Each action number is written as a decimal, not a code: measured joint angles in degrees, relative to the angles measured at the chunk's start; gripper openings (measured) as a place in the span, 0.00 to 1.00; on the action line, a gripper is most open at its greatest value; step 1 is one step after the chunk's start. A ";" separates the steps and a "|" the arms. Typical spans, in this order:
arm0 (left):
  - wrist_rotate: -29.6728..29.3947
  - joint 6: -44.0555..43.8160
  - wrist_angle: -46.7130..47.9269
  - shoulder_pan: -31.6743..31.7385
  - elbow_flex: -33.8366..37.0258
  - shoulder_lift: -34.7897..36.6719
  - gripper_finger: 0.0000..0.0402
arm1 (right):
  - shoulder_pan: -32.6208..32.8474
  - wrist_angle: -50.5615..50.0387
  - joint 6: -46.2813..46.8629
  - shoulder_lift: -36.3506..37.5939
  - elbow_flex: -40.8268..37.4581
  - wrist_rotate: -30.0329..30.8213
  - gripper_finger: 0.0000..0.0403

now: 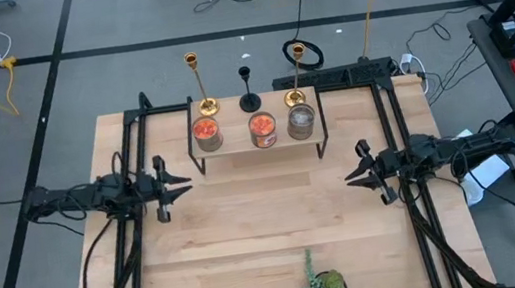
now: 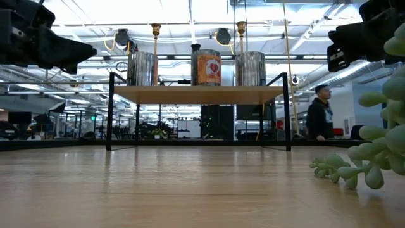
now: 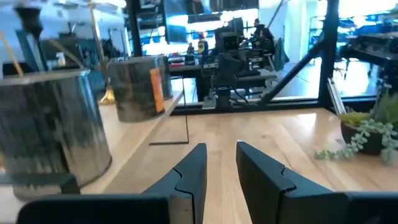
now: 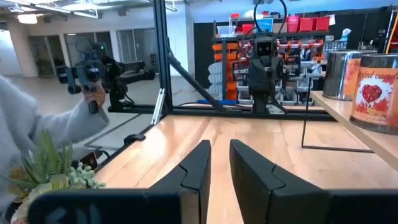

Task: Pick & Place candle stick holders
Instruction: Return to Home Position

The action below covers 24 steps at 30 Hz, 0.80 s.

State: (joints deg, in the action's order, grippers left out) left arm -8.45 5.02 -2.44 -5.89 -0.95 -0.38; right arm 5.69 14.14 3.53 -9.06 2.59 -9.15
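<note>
Left gripper (image 1: 188, 186), right gripper (image 1: 352, 175), fingers (image 3: 193, 169) slightly apart; candle stick holders (image 1: 248, 93) upright, stems vertical, behind jar candles (image 1: 263, 129)

Three candlestick holders (image 1: 250, 102) upright on shelf (image 1: 238, 147)

Little readable text, script on orange jar label (image 4: 374, 92) too blurred to read in full

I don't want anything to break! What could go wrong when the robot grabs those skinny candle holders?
The two gold holders and the black holder stand just behind three jars on the shelf. A gripper reaching over could knock a jar off. The gold ones are tall and thin, so a bump might tip them. The left gripper is partly open and the right gripper nearly shut at the sides.
</note>
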 joint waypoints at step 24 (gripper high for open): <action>2.95 2.21 0.51 0.00 0.00 0.02 0.23 | 0.00 -0.27 -0.13 0.00 -0.09 0.04 0.14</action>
State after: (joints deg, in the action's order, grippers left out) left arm -5.51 7.22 -1.93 -5.89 -0.95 -0.36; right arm 5.69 13.87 3.40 -9.06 2.50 -9.10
